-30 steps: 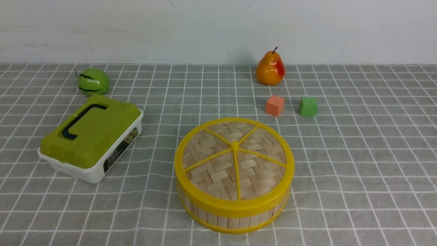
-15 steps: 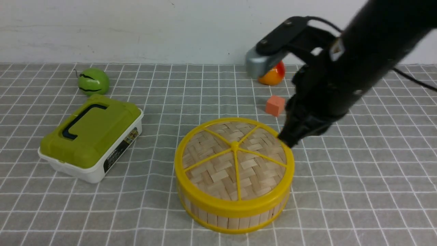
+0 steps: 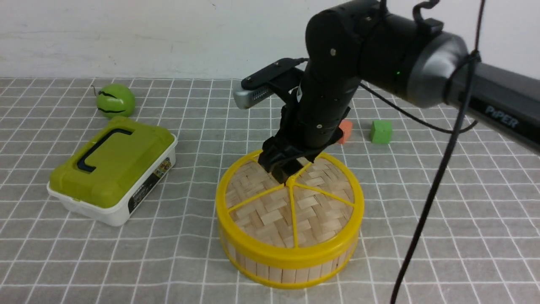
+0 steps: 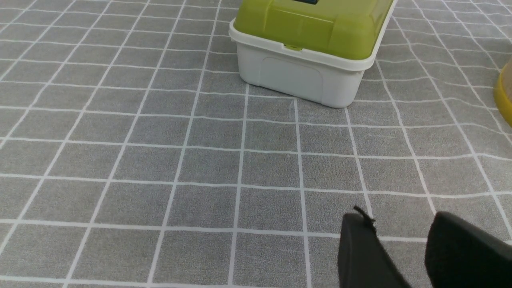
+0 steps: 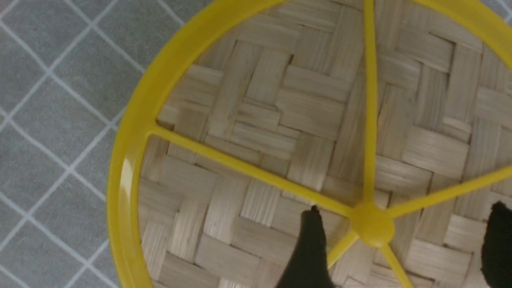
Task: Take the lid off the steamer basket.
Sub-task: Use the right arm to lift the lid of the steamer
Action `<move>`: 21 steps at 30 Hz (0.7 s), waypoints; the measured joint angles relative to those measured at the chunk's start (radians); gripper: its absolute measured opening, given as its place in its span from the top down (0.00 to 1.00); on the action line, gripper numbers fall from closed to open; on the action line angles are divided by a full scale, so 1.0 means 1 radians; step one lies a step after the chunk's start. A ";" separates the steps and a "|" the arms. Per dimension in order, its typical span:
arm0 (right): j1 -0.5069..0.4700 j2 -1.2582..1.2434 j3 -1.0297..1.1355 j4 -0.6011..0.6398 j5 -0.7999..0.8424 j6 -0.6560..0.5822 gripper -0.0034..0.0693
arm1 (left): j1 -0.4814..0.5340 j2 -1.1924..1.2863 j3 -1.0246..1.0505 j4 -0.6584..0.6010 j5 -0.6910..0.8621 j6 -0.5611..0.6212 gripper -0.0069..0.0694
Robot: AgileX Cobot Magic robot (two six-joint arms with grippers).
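As we angle over the woven bamboo lid (image 3: 270, 211):
right tool (image 3: 293, 169): spread wide, gripping nothing
centre knob (image 5: 372, 225): between our fingertips, just below

The right arm (image 3: 506, 109) slants in over the right side of the surface (image 3: 464, 219), its wrist (image 3: 329, 80) bent downward between the far and near edges. From it, the right end effector (image 5: 404, 212) points down, its two dark fingers spread wide with nothing between them in its grip. The left end effector (image 4: 396, 218), visible only in the left wrist view, holds nothing, its dark, blurred fingertips slightly apart.
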State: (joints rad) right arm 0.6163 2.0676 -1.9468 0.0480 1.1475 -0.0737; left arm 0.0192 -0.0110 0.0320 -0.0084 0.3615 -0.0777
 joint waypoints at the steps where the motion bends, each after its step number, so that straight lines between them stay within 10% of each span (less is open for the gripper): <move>1: 0.000 0.010 -0.002 0.000 -0.001 0.006 0.24 | 0.000 0.000 0.000 0.000 0.000 0.000 0.60; 21: 0.000 0.055 -0.007 0.004 0.023 0.039 0.52 | 0.000 0.000 0.000 0.000 0.000 0.000 0.60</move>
State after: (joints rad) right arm 0.6163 2.1223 -1.9539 0.0517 1.1709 -0.0346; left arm 0.0192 -0.0110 0.0320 -0.0084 0.3615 -0.0777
